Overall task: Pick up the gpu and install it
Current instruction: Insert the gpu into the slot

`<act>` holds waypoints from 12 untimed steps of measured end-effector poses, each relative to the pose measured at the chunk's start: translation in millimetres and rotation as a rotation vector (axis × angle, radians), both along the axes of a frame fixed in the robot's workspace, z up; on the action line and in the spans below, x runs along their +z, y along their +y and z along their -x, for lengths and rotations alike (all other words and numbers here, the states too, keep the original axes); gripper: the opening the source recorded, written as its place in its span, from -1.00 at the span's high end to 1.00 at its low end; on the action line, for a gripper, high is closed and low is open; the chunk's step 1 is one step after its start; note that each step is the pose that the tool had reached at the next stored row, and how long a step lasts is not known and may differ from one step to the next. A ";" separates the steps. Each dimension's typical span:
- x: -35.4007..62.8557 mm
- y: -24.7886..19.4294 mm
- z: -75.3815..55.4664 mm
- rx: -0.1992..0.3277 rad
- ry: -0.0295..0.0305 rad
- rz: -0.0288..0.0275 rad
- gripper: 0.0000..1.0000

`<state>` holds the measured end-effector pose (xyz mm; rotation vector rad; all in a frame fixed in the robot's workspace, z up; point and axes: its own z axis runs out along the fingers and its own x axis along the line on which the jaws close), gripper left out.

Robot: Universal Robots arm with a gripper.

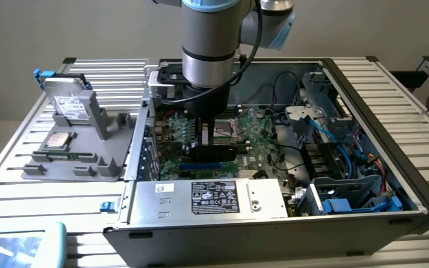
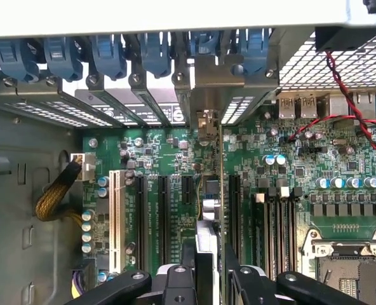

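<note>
Black claw is clenching the thin black gpu card edge-on, upright over black slots of the green motherboard inside the open computer case.

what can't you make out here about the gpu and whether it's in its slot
- Wrist view: gpu is edge-on between the jaws of the gripper; its bottom contacts are hidden, seating unclear.
- Exterior view: arm hides the slot.
- Exterior view: power supply label text too small.
</note>
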<state>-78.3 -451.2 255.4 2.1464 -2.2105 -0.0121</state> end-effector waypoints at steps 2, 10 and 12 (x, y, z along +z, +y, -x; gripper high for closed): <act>-0.2 0.0 0.1 0.000 0.0001 0.0002 0.46; -1.4 0.6 1.3 0.000 0.0000 0.0000 0.46; -1.5 1.0 1.4 0.000 -0.0001 0.0000 0.46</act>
